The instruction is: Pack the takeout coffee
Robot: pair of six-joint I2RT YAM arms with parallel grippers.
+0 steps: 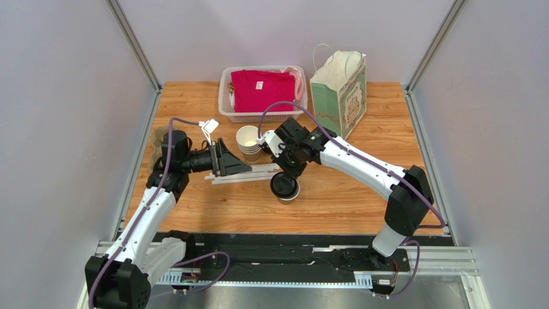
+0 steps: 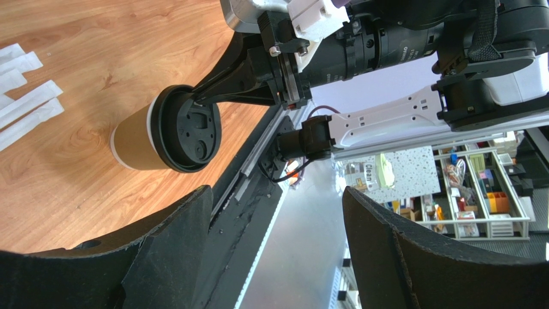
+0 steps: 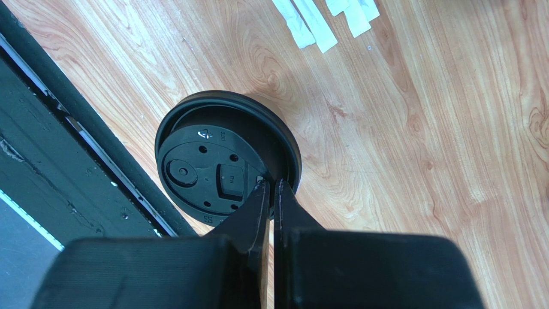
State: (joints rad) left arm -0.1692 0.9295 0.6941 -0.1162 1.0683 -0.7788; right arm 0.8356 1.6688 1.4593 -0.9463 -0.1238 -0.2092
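The takeout coffee (image 1: 284, 187) stands upright on the wooden table, a tan paper cup with a round black lid (image 3: 216, 164). My right gripper (image 1: 284, 172) hangs directly over it, shut, its fingertips (image 3: 263, 193) touching the lid near its rim. In the left wrist view the cup (image 2: 138, 138) shows its side, and the right gripper (image 2: 205, 98) meets the lid there. My left gripper (image 1: 233, 165) is a little to the cup's left, pointing toward it, open (image 2: 277, 193) with nothing between its fingers.
A stack of nested paper cups (image 1: 247, 141) stands just behind the coffee. A green-and-white paper bag (image 1: 339, 90) is at the back right, with a clear basket holding pink cloth (image 1: 258, 90) to its left. White paper-wrapped straws lie under the left gripper. The black front rail (image 1: 290, 241) runs close by.
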